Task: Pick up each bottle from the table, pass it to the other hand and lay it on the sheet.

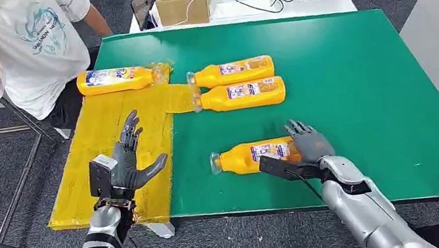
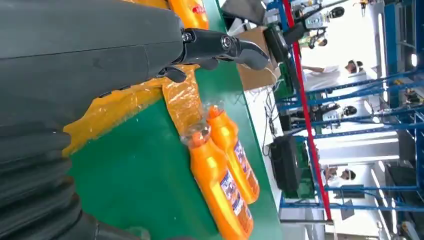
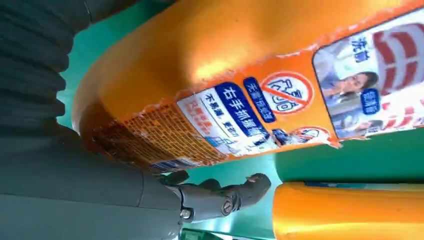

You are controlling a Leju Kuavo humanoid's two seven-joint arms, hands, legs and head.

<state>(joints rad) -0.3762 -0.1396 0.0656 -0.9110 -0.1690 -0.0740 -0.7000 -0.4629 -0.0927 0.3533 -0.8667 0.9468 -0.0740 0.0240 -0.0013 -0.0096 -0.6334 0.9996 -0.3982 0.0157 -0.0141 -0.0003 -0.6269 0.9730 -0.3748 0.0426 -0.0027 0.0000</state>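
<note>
Near bottle [image 1: 253, 156] lying on green table [image 1: 342, 78], base against right hand [image 1: 310, 144]; not grasped, fingers open at its end. Left hand [image 1: 130, 161] spread, holding nothing, over yellow sheet [image 1: 104, 125] bearing another bottle [image 1: 115, 79].

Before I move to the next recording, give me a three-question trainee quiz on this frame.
1. True or false: one orange bottle already lies on the yellow sheet.
2. How many bottles lie on the green table? A) two B) three C) four
3. Fill in: the left robot hand hangs empty over the ____.

Key:
1. True: the far bottle lies on the sheet.
2. B: the paired bottles and the near bottle at the right robot hand.
3. Sheet.
</note>
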